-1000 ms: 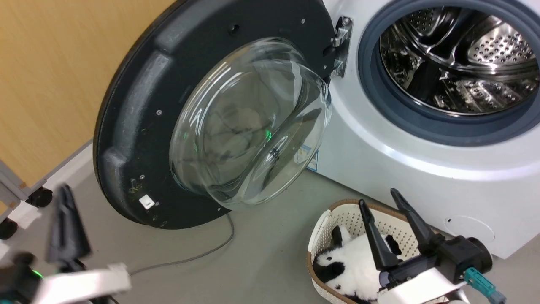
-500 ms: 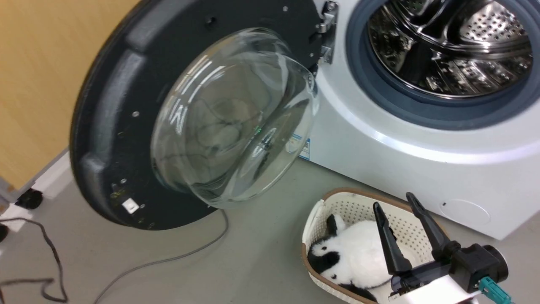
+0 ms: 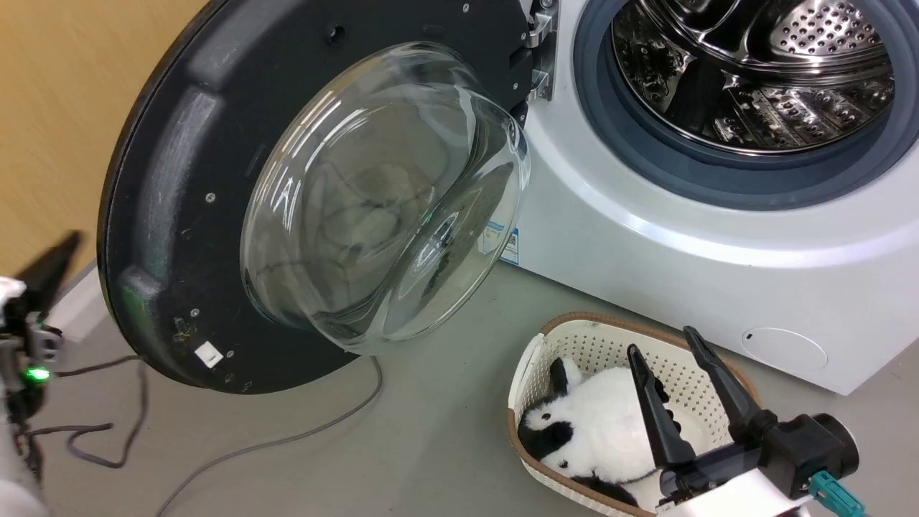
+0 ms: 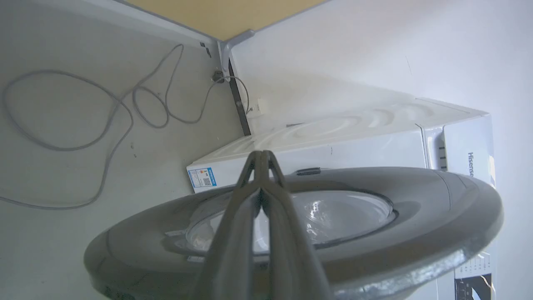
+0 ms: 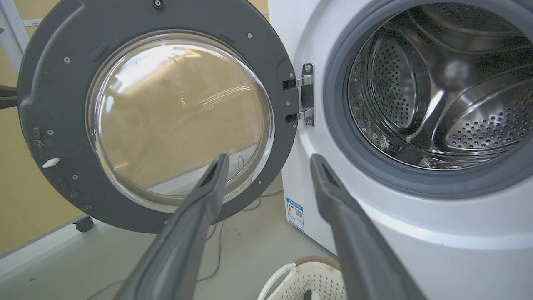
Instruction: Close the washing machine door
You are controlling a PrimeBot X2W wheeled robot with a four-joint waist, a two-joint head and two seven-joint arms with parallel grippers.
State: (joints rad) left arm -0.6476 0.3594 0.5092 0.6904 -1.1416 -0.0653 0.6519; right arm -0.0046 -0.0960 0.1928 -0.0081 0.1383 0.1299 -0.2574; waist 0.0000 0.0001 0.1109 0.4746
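Plainly, "Hisense" is read on the washing machine (image 4: pixel 358 133); the washing machine door (image 4: pixel 433 196) is swung open; the left pincer (image 4: pixel 261 155) is pressed together, the right pincer (image 5: pixel 270 160) spread apart.

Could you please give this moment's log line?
washing machine door: open | left gripper: jaws shut, by door | right gripper: jaws open

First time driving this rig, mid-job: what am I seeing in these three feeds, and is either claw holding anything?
The head camera looks down at a white washing machine with its black, glass-centred door swung wide open. On the floor sit a cream basket holding a panda plush, and a grey cable. The two wrist cameras each look along their own arm's fingers. The right claw is open above the basket, holding nothing. The left claw is shut and empty, pointing across the door's outer face.
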